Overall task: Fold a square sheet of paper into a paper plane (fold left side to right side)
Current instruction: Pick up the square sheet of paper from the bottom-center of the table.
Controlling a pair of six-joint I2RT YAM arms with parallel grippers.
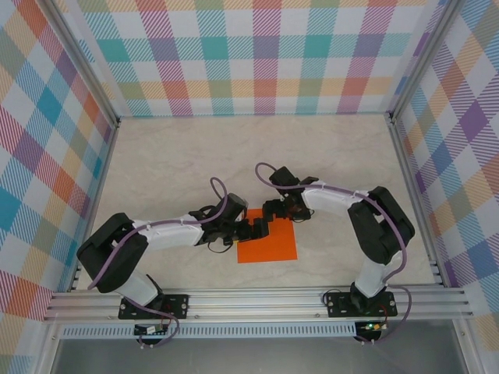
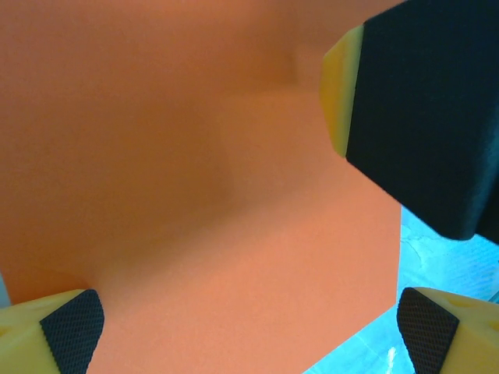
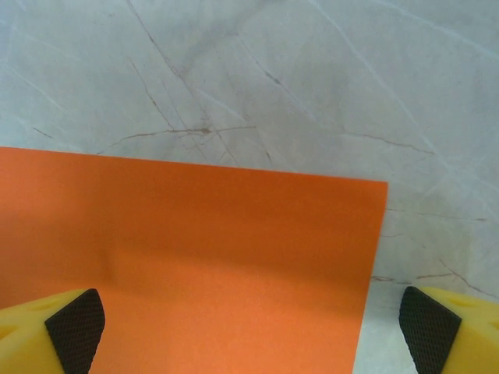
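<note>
Wide-apart jaws on the left gripper and right gripper hold nothing. Lower middle, the square sheet of paper looks thin and floppy; best pinch its edge gently.

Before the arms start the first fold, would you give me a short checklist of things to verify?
1. Sheet of paper lies flat on the table: ok.
2. Left fingers open, holding nothing: ok.
3. Right fingers open, holding nothing: ok.
4. A corner of the sheet is in plain sight from the right wrist: ok.
5. Room between the two arms: very little. One of the right fingers looms close in the left wrist view, and from above both pairs crowd over the sheet's far part.
</note>
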